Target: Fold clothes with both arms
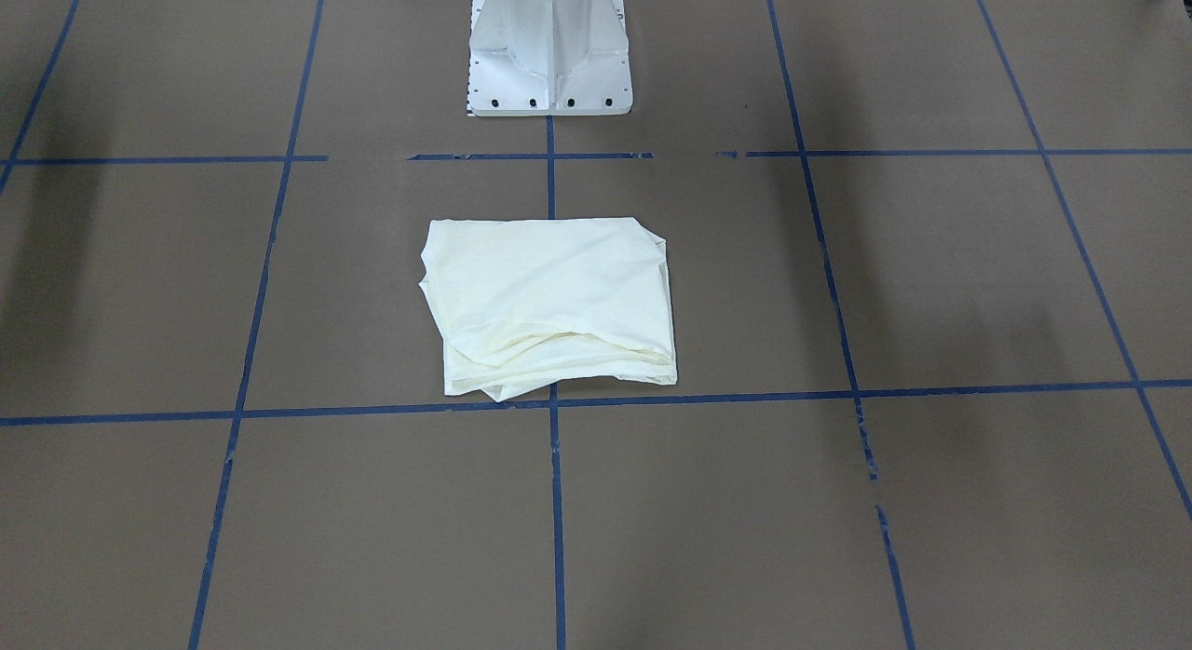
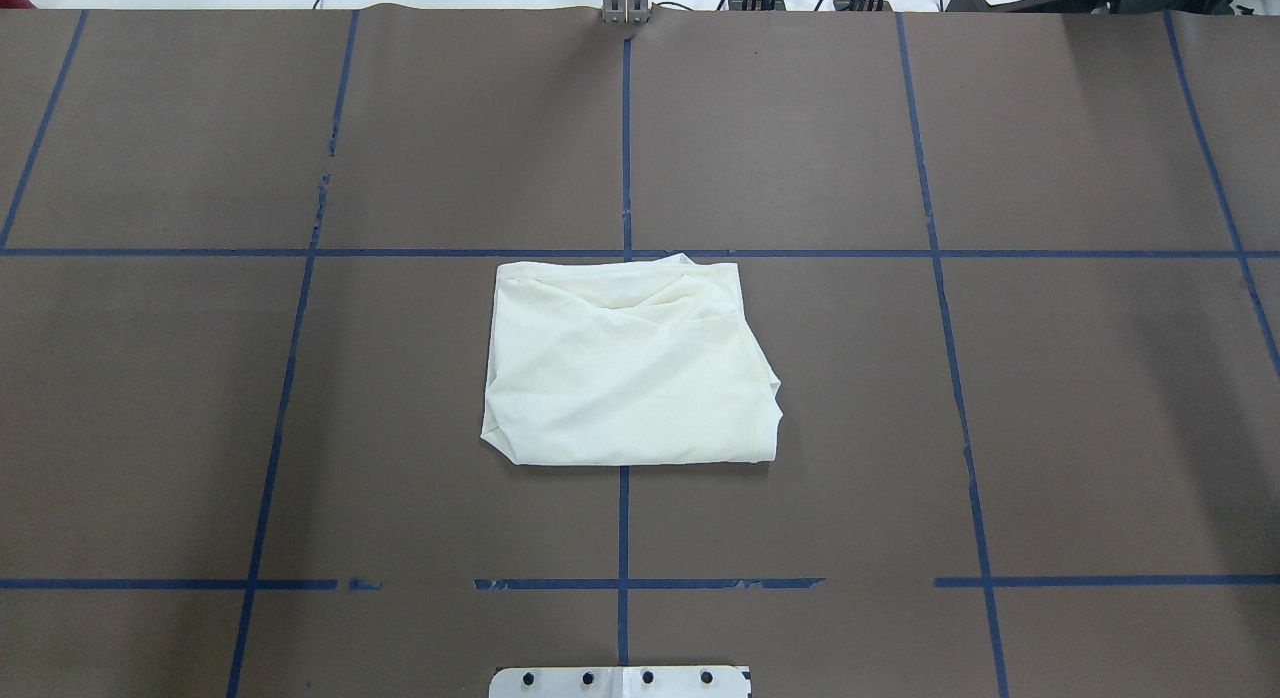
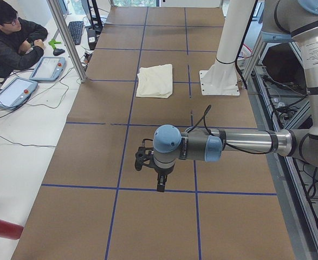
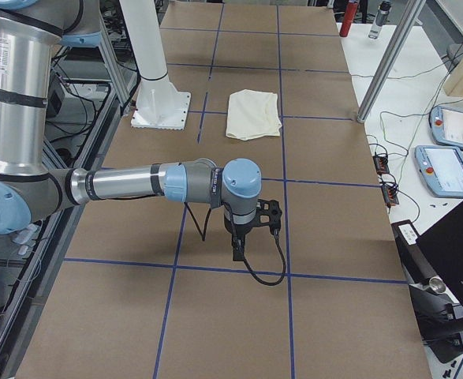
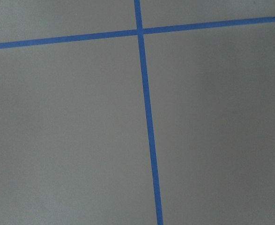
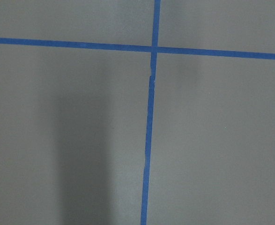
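The cream-white shirt [image 1: 549, 305] lies folded into a rough rectangle at the table's middle, plain side up, with no print showing. It also shows in the overhead view [image 2: 630, 368] and in both side views [image 3: 155, 81] [image 4: 253, 114]. Neither arm is near it. My left gripper [image 3: 161, 184] points down over bare table near the table's left end. My right gripper [image 4: 237, 251] points down near the right end. I cannot tell whether either is open or shut. Both wrist views show only brown table and blue tape.
The white pedestal base [image 1: 549, 63] stands behind the shirt. Blue tape lines [image 2: 624, 128] grid the brown table. An operator [image 3: 12, 38] and teach pendants [image 3: 47, 67] are beside the table's far edge. A red cylinder [image 3: 1, 227] lies off the table.
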Available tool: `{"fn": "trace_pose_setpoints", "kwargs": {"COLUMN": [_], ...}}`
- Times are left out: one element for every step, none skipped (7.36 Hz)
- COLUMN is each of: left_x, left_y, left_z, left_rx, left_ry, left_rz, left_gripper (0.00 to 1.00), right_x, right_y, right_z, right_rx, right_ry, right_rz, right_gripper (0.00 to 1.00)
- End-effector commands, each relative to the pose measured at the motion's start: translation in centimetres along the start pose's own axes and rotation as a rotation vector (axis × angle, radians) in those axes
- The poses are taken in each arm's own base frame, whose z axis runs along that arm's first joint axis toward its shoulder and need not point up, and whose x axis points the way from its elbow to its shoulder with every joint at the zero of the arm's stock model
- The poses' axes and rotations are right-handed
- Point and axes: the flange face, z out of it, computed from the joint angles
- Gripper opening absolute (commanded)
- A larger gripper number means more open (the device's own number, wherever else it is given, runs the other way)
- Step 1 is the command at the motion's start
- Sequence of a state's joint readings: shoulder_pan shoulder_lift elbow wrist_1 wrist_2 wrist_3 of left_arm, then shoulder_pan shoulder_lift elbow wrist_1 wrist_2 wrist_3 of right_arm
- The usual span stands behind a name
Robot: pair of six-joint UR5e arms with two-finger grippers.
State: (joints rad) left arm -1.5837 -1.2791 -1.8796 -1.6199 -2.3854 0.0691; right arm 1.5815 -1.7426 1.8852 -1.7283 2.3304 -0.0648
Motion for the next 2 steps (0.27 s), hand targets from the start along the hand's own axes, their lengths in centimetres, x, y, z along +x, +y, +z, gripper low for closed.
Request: {"fn": "trace_pose_setpoints", "kwargs": {"left_x": [0.12,0.18], "left_y": [-0.24,-0.33], "left_z": [-0.17,-0.17], "left_rx": [0.005,0.004], "left_ry": [0.000,-0.002], "left_rz": [0.004,0.007], "left_gripper": [1.00,1.00], "right_x": [-0.02,0.02], "right_y": [-0.01,0.06], "right_z": [-0.01,0.04], "right_rx": [0.001,0.000], "right_ry": [-0.001,-0.001], "right_rz": [-0.002,-0.001], "right_gripper": [1.00,1.00]}}
